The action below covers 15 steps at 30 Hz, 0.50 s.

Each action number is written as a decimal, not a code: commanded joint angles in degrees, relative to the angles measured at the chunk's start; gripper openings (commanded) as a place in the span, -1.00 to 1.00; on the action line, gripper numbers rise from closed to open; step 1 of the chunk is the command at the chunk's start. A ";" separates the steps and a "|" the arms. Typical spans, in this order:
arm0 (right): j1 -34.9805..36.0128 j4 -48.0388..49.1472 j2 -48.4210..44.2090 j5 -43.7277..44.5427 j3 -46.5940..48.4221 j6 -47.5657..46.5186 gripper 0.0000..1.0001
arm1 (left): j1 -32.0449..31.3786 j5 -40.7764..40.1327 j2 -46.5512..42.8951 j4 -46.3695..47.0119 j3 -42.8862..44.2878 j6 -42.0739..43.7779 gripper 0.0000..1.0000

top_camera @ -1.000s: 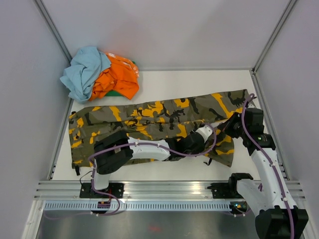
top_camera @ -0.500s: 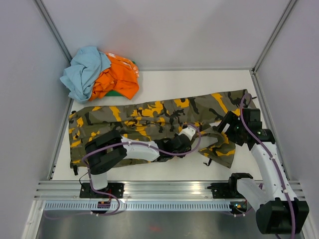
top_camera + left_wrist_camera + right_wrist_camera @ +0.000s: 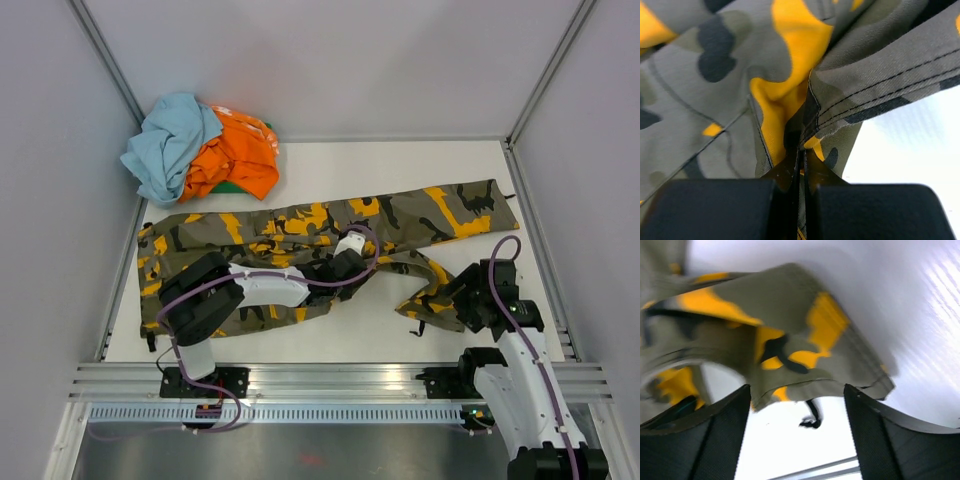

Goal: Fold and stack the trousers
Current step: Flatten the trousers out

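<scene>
The camouflage trousers [image 3: 300,225] lie lengthwise across the white table [image 3: 400,165], waist to the left and legs to the right. My left gripper [image 3: 345,250] sits mid-table, shut on a bunched fold of the near leg. In the left wrist view the left gripper [image 3: 802,156] pinches a seam of the trousers [image 3: 790,95], olive and yellow. The near leg's end [image 3: 440,298] lies crumpled at the right front. My right gripper [image 3: 463,298] stands open just beside it. In the right wrist view the right gripper [image 3: 797,390] holds nothing, the hem [image 3: 805,365] and a black cord [image 3: 812,417] in front.
A pile of light blue, orange and green clothes [image 3: 200,150] sits in the back left corner. White walls close in the table on three sides. A metal rail [image 3: 330,380] runs along the near edge, by the arm bases.
My left gripper closed on the near leg and pulled it back and to the left. My right gripper opened, let go of the leg's end and drew back towards the near edge.
</scene>
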 commanded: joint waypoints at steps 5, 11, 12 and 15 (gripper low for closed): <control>-0.28 6.21 5.96 6.48 -4.89 3.14 0.50 | 0.51 -6.21 -2.60 -3.84 -2.07 3.55 -0.95; -0.28 12.35 11.40 6.49 -7.53 1.39 0.50 | 0.60 -4.98 -3.05 -3.75 -2.42 1.36 -0.95; -0.19 13.67 14.37 5.79 -7.79 0.60 0.50 | 0.60 -4.98 -3.22 -3.75 -2.59 1.18 -0.95; -0.19 15.71 22.38 6.31 -5.25 -4.05 0.50 | 0.60 -5.24 -3.83 -3.58 -2.77 1.62 -0.95</control>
